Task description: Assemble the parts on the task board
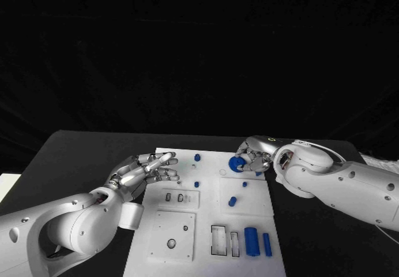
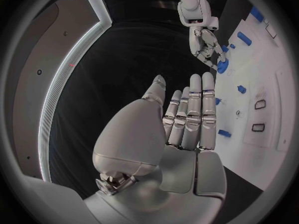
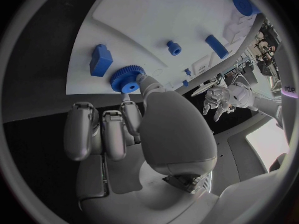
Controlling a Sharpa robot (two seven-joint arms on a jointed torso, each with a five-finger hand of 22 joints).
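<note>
The white task board lies in the middle of the table. At its far right corner my right hand pinches a blue gear between thumb and a finger, low on the board. In the right wrist view the gear sits flat on the board beside a blue block. My left hand hovers open over the board's far left edge, fingers straight and holding nothing. The left wrist view shows that hand empty, with the right hand and the gear beyond it.
Small blue pegs and an oblong piece stand on the board. Two blue bars lie by empty slots near the front. Black table surrounds the board.
</note>
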